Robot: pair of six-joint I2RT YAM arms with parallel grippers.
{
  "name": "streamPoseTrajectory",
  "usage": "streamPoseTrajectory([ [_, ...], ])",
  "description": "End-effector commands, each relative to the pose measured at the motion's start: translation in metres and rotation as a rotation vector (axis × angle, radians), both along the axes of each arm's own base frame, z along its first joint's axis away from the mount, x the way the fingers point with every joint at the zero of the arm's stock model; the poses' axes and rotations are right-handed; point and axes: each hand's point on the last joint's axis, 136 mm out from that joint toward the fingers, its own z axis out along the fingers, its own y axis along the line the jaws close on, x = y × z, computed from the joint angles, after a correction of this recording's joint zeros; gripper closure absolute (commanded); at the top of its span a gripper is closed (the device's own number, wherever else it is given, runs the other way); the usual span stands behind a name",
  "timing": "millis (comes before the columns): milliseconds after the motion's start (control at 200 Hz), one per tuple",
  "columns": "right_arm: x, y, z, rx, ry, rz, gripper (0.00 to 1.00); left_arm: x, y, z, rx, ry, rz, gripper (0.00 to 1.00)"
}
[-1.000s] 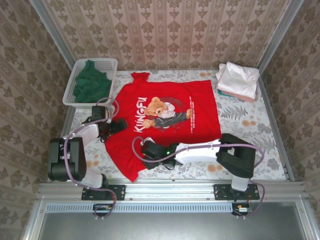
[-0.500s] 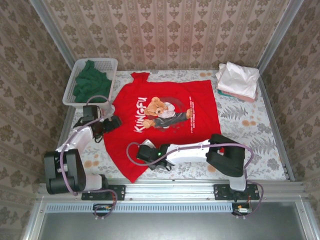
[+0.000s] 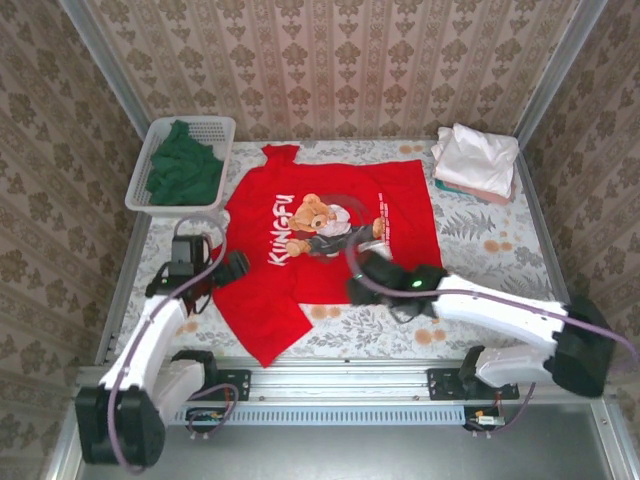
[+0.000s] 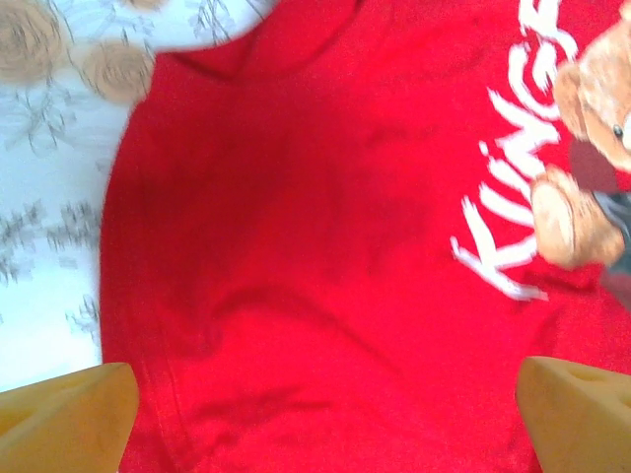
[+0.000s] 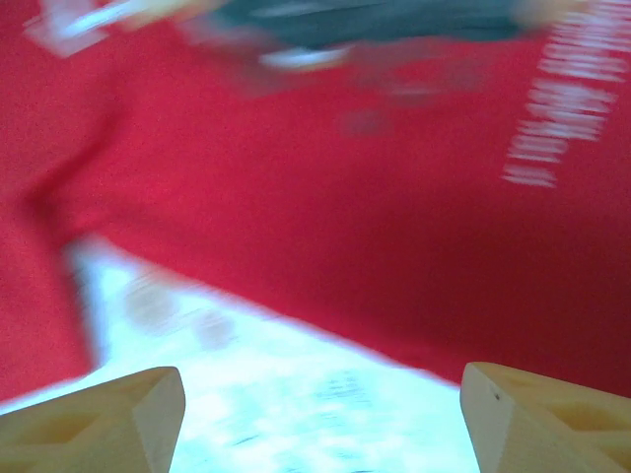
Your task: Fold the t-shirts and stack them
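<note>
Red shirt (image 3: pixel 330 225) lies spread print-up mid-table (image 3: pixel 480 255), KUNGFU text and bear showing. Its near-L corner trails toward the near edge, while the hem to the R of that sits further back w/ bare table below it. L claw (image 3: pixel 230 268) hovers at the shirt's L edge, just beside the lettering. Wrist view has its fingers (image 4: pixel 69 419) wide apart, nothing btwn them, red cloth underneath. R claw (image 3: pixel 362 270) sits over the shirt's near hem, below the bear. Its wrist view is blurred but shows both fingers (image 5: pixel 99 419) spread wide, empty, above the line where red cloth meets table. Green shirt (image 3: pixel 183 168) is bunched in the basket (image 3: pixel 222 125) at far L. Folded shirts (image 3: pixel 476 160), white on top, pastel under, are stacked at the far R corner, well apart from both claws.
</note>
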Motion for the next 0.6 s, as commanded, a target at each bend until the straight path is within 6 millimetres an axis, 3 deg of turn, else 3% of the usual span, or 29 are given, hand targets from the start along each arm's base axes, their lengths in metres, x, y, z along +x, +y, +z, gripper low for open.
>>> streamPoseTrajectory([
  [0,-0.014,-0.092,-0.031,-0.045,0.090,-0.326,0.25,-0.026,0.009,-0.009,0.068,0.058,0.085,0.00],
  [110,-0.011,-0.136,-0.038,0.024,0.106,-0.492,0.25,-0.044,0.003,-0.016,0.112,0.117,0.077,0.02],
  [245,-0.006,-0.166,-0.058,0.079,0.177,-0.618,0.22,-0.067,-0.012,-0.025,0.149,0.175,0.044,0.08],
  [440,0.001,-0.163,-0.078,0.120,0.266,-0.616,0.26,-0.108,-0.040,-0.026,0.225,0.268,-0.052,0.16],
  [595,-0.002,-0.164,-0.089,0.115,0.297,-0.613,0.29,-0.149,-0.041,-0.027,0.369,0.370,-0.101,0.19],
])
